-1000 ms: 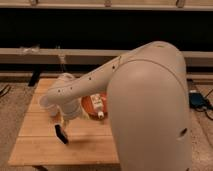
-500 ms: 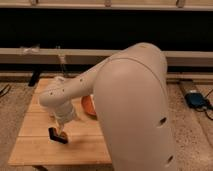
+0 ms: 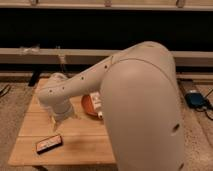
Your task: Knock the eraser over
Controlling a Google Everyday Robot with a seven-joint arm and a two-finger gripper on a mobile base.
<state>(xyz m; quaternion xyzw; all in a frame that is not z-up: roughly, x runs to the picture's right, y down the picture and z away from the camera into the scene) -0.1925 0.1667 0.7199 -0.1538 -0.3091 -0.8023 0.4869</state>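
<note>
Camera view: a light wooden slatted table (image 3: 85, 140) stands on a beige carpeted floor (image 3: 12, 107) in front of a dark wall with a pale horizontal ledge (image 3: 30, 54). A large off-white robot arm (image 3: 145, 100) fills the right and centre of the view. Its bulky link is nearest the camera, and a slimmer perforated link reaches left and down across the table. The gripper (image 3: 61, 116) sits at the end of that link, low over the left half of the table top. It is open, though the wrist housing merges with it here. The eraser (image 3: 49, 143), a small flat black rectangular block, lies on one broad side near the front left corner of the table. Its lighter face with an orange-tinged rim is turned upward, and its long axis is tilted slightly against the table edge. The eraser is in front of the gripper and slightly to its left as seen by the camera, near it but apart from it, with bare wood between the two. A round orange plate (image 3: 88, 106) rests near the middle of the table, and the arm covers its right portion. A white object (image 3: 96, 100) shows at the plate, against the arm, but it cannot be identified. A thin pale upright item (image 3: 61, 61) stands at the ledge behind the table, and its details are unclear. On the floor to the right of the arm lies a blue box-shaped device (image 3: 195, 98) with a dark cable (image 3: 207, 114).
</note>
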